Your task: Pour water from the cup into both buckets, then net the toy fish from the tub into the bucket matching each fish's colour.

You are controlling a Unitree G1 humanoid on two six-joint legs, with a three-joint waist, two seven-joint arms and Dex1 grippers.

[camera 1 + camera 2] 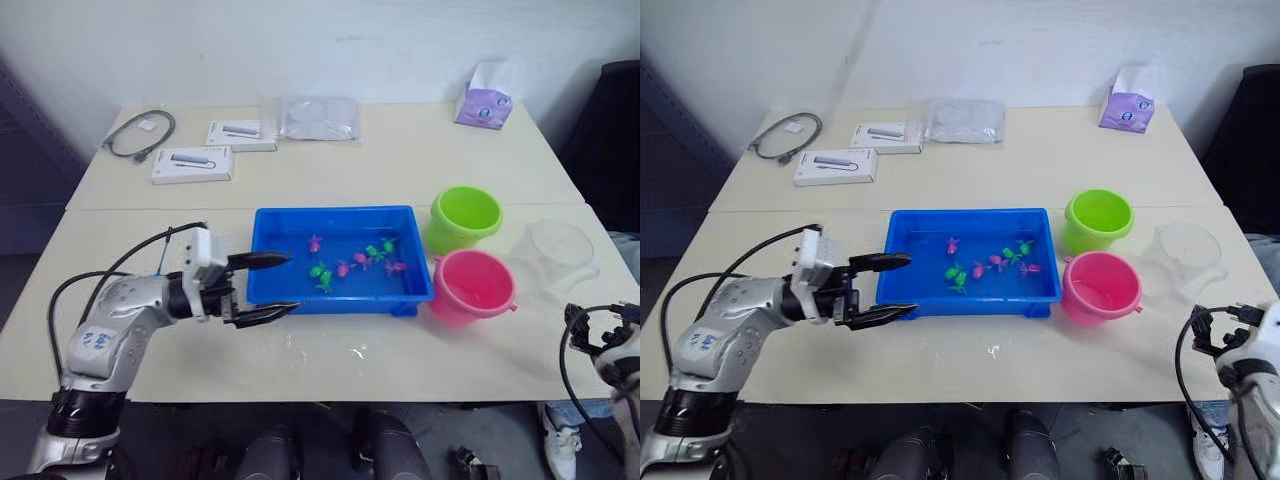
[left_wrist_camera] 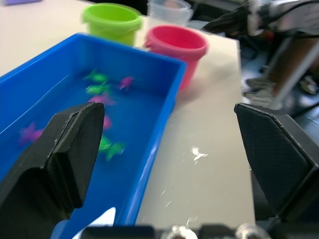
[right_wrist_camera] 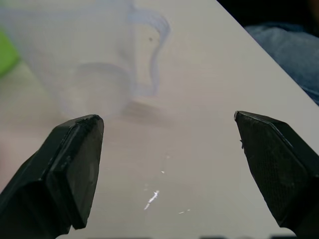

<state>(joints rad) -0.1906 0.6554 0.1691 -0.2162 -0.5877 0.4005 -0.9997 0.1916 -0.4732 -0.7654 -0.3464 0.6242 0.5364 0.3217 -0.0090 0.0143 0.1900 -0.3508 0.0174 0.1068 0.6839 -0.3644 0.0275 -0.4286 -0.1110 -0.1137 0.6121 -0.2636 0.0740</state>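
So, quick rundown for you:
Left end effector (image 1: 268, 287): spread wide, empty, straddling the tub's (image 1: 340, 299) near left corner.
Right end effector (image 3: 169, 174): fingers apart, your cup (image 1: 555, 255) standing just ahead.
Toy fish (image 1: 352, 262): all floating in the tub.
Buckets: green (image 1: 464, 218) and pink (image 1: 471, 287), right of the tub on the bench (image 1: 400, 160).

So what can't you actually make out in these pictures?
- Water in the clear plastic cup: too see-through to tell in any view.
- Lime green bucket's inside: its wall hides the bottom.
- Tiny toy fish in the blue tub: too small to count surely.
- Right claw: head views cut it off at the edge.
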